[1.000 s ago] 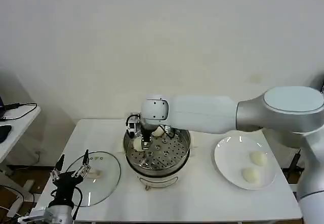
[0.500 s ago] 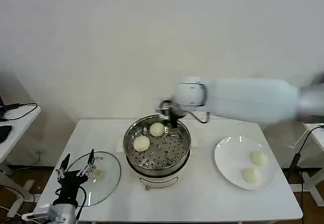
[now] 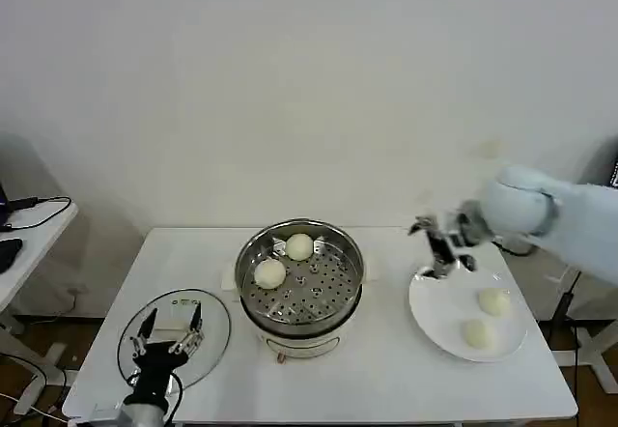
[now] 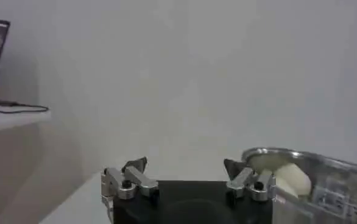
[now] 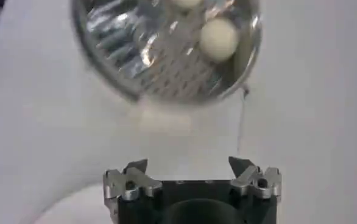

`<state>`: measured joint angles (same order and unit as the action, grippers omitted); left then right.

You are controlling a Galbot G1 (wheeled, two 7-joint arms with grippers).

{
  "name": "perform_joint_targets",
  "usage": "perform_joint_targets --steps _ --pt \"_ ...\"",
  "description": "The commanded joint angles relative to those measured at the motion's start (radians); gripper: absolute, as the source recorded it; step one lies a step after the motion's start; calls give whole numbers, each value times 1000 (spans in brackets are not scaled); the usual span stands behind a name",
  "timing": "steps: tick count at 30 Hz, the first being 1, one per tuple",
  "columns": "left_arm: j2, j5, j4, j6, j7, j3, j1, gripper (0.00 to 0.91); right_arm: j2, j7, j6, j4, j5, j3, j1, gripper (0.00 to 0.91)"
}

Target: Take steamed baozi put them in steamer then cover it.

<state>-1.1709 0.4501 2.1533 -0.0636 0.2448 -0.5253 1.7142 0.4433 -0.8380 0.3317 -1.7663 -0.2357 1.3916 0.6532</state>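
The steamer stands mid-table with two steamed baozi on its perforated tray. Two more baozi lie on a white plate to the right. My right gripper hangs open and empty over the plate's far-left rim. In the right wrist view that gripper stays open, with the steamer and a baozi farther off. The cover, a glass lid, lies flat at the front left. My left gripper hovers open above it; in the left wrist view it is open, beside the steamer.
A side table with cables stands left of the white table. A white wall rises behind. Bare tabletop lies in front of the steamer and between the steamer and the plate.
My right arm has swung away from the steamer to the right, ending over the plate with nothing held. My left gripper has shifted right, over the lid.
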Motion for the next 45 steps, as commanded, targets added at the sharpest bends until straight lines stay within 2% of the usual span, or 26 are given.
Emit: perform_joint_targets --steps 1,6,14,22,30,40,45 --pt "-7 -36 -25 -12 -2 31 20 907 -319 -86 -229 -29 329 -326 -401 907" --pt "-13 -50 -30 -21 -4 35 27 907 -320 -90 -283 -3 436 -373 -484 907" --pt "0 -44 -41 -25 -5 21 22 907 -320 -68 -229 8 463 -397 -573 907" --pt "46 114 -21 -14 9 -93 12 907 -284 -60 -209 35 454 -427 -676 907" --pt "45 122 12 -3 11 -114 18 907 -240 -53 -159 62 433 -437 -716 907" --pt "42 120 32 4 14 -127 28 907 -120 -31 -143 172 418 -590 -863 907" --pt "40 119 38 5 15 -137 34 907 -87 -27 -135 218 420 -609 -886 907"
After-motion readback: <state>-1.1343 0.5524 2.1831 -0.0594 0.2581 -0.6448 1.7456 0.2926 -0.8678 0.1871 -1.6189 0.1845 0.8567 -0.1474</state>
